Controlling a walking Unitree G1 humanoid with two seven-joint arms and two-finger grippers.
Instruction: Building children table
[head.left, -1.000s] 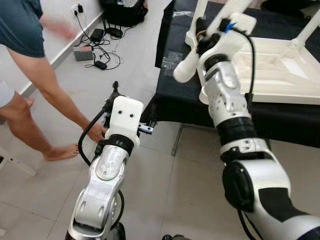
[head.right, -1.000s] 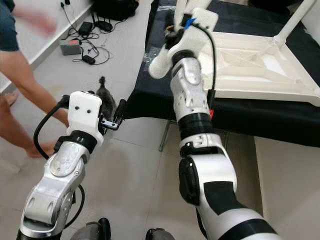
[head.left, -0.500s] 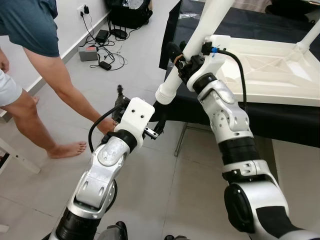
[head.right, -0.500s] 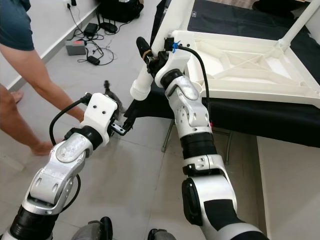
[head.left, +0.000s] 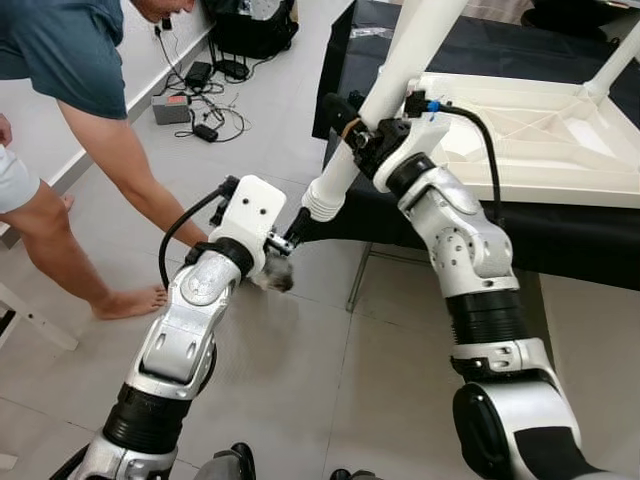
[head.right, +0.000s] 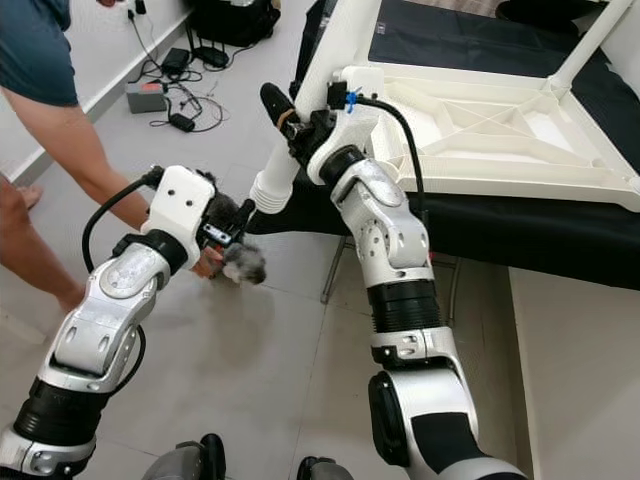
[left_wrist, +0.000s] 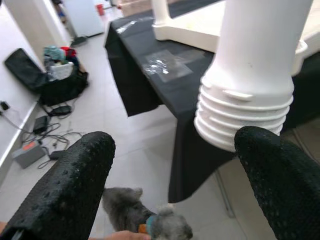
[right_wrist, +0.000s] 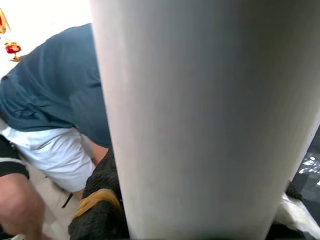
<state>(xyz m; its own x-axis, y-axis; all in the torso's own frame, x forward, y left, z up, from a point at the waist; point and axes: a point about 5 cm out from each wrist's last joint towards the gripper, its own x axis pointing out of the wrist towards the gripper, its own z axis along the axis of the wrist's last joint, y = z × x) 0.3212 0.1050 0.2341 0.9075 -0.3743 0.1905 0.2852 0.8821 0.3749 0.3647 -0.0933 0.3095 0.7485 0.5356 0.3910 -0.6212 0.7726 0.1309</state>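
Gripping a smooth white ribbed-end table leg (head.left: 360, 150), right end effector (head.left: 352, 128).

My two silver arms, black at the joints

My left arm (head.left: 185, 335) and right arm (head.left: 470, 250) are silver shells split by ribbed black bands. Each wrist carries a white block: the left wrist housing (head.left: 250, 208) shows two small dark screw holes. A black cable (head.left: 182, 228) loops off it; another black cable (head.left: 482, 125) with a blue clip (head.left: 436, 106) arcs over the right. My fingers (left_wrist: 65, 187) are matte black with a pebbled grip.
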